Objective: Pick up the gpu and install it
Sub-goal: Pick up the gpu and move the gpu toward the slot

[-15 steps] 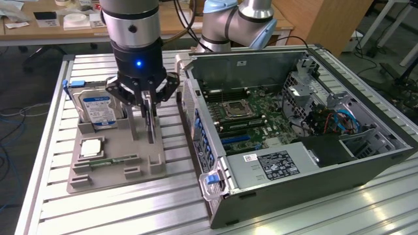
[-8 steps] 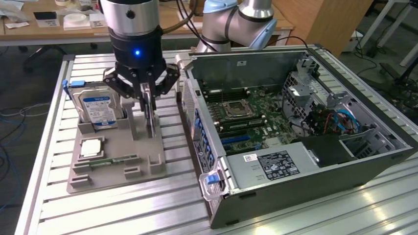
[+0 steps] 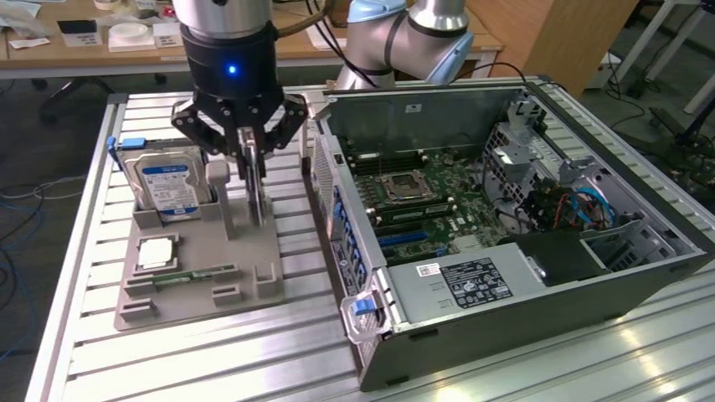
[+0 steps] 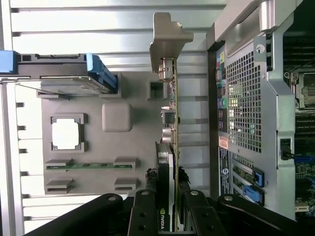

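- Slatted aluminium table (image 3: 223, 360) fills the scene, with a grey holder tray (image 3: 190, 293) on the exterior view's left and an open computer case (image 3: 503, 293) on its right, side panel off and motherboard (image 3: 424, 193) exposed.
- In the tray, the hard drive (image 3: 167, 188) stands in its pocket; a RAM stick (image 3: 190, 274) stands on its long edge nearer the camera.
- Now the action: the end effector (image 3: 254, 167) is down over the tray's middle post, its jaws mostly closed and pinched on the gpu (image 3: 258, 197), one finger on each face of the card.
- From the wrist view, the gpu (image 4: 172, 113) runs edge-on away from the fingers (image 4: 147, 211), silver bracket at the far end, cooler block right at the grip.
- The card stands upright, just beside the case's rear wall. Whether its lower edge has left the tray slot, I cannot tell.
- Judgement call for this step — the grip sits at one end, so the bracket end could sag; a straight vertical pull, kept slow, should stop the card binding in the holder.
- Watch the nearby case wall — little room for sideways swing.
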{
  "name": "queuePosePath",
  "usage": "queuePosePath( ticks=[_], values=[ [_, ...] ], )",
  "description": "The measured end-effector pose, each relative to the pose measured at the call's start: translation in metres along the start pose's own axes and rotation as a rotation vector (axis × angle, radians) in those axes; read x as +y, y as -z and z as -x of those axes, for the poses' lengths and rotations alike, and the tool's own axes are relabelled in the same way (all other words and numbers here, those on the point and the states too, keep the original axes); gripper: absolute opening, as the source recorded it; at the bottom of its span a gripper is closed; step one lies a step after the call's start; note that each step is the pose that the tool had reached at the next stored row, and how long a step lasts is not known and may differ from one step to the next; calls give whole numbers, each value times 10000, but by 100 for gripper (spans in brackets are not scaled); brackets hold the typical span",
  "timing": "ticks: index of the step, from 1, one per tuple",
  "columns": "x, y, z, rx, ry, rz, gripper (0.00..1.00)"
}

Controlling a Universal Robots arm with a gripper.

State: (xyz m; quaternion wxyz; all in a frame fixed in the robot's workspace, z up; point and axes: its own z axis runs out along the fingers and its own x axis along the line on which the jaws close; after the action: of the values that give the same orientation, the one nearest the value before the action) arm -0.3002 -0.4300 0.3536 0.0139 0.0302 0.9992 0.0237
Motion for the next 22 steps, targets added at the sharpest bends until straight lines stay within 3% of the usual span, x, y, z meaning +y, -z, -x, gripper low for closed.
queuePosePath(
  ticks=[15,22],
  values=[
    [20,415,11,0,0,-1,26],
    [26,543,14,0,0,-1,26]
  ],
)
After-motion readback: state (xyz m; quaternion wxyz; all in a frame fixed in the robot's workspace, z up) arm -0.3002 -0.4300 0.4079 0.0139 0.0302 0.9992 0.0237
